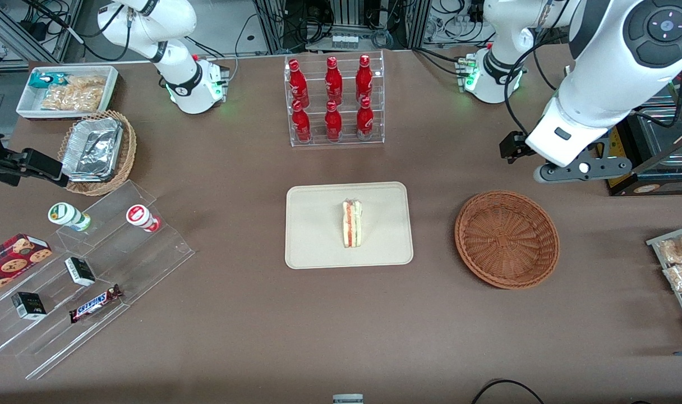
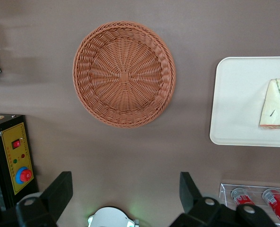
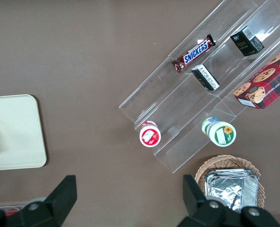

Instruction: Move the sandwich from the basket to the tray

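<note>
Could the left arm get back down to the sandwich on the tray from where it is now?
Probably yes: the gripper, open, hangs above the table beside the basket, and nothing stands over the sandwich on the tray.

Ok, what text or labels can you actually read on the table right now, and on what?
"SNICKERS": candy bar on the clear stepped display.
Red bottles, cookie box, small black boxes: print too small to read.
Sandwich on the tray, basket: no text.
Pincer open, above the table beside the basket.

The brown counter (image 1: 234,314) carries the cream tray (image 1: 318,247) at its middle. The reddish wicker basket (image 1: 507,239) sits beside it toward the working arm's end, to one side of the open-fingered hand (image 2: 125,194). A rack of red bottles (image 1: 334,100) stands farther from the front camera.
</note>
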Available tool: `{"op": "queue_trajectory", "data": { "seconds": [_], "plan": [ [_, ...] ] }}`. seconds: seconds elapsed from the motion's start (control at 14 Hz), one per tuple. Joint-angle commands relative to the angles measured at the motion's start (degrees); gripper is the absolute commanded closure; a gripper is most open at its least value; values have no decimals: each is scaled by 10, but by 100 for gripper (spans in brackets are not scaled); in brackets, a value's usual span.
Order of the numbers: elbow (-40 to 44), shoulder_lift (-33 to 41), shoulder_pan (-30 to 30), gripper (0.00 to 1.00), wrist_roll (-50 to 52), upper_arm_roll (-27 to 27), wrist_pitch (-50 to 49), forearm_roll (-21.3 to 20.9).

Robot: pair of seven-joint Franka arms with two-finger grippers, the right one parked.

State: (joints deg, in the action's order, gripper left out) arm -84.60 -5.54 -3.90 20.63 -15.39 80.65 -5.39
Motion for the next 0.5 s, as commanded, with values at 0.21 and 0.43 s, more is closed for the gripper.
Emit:
{"op": "queue_trajectory", "data": {
  "seconds": [0.21,0.43],
  "plan": [
    [-14,46,27,0,-9,-2,-13,11],
    [-14,47,27,0,-9,-3,-26,9]
  ]
}}
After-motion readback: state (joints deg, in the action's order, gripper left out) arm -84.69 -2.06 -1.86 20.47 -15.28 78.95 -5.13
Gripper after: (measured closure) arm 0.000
